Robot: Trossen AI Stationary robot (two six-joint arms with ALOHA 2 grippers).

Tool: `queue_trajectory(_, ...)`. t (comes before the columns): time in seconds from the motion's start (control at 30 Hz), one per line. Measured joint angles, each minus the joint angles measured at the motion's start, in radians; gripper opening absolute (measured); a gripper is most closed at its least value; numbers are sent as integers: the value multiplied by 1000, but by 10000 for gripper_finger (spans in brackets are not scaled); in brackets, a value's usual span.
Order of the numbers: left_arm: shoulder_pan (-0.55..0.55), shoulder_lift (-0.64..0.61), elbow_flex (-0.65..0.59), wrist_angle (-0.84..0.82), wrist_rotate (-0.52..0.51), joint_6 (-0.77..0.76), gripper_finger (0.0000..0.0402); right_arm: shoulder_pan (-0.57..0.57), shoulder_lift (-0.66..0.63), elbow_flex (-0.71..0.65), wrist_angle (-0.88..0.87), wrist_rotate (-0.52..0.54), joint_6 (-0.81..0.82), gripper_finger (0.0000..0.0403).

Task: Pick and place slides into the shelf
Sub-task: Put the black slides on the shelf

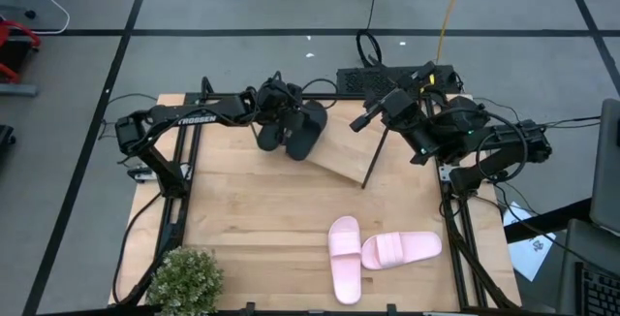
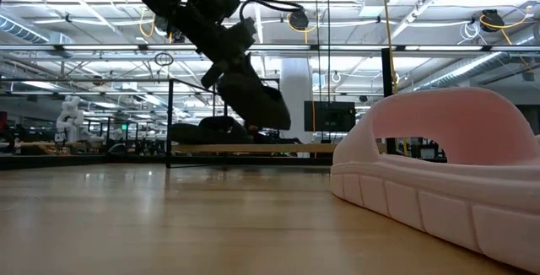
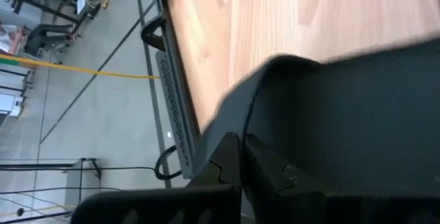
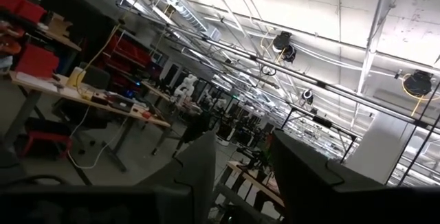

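My left gripper (image 1: 275, 110) hangs over the far middle of the table, shut on a black slide (image 2: 257, 98) that is held above the shelf (image 1: 349, 151), a slanted light wood board. A second black slide (image 2: 209, 129) appears to lie on the board just to the left. Two pink slides (image 1: 344, 258) (image 1: 402, 248) lie soles down on the table at the near right, touching each other. My right gripper (image 4: 240, 176) is raised at the far right, tipped up toward the ceiling, open and with nothing between its fingers. My left gripper pinches a thin black edge of the slide (image 3: 251, 124) between its two fingers (image 3: 227, 165). It comes slanting down from the table's left. The slide hangs tilted below the fingers, one end lower than the other, clear of the shelf board (image 2: 253, 148).
A small potted plant (image 1: 184, 277) stands at the near left corner. A black box with cables (image 1: 373, 79) lies behind the table's far edge. A thin black rod leg (image 1: 375, 156) holds up the shelf. Bare wood (image 1: 252, 209) spreads across the table's middle.
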Motion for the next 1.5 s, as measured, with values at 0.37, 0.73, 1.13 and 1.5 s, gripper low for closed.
queue_trajectory(0.37, 26, 0, 0, -1, 40, -17, 0, 0, 6, 0, -17, -1, 27, 130)
queue_trajectory(0.73, 37, 0, 0, -2, 75, -27, 0, 0, 6, 0, -47, -1, 68, 130)
queue_trajectory(1.13, 41, 0, -58, 62, 87, -27, 0, 1, 6, 0, -79, -1, 109, 130)
queue_trajectory(1.5, 64, 0, -58, 62, 101, -83, 0, 1, 6, 0, -93, -2, 128, 130)
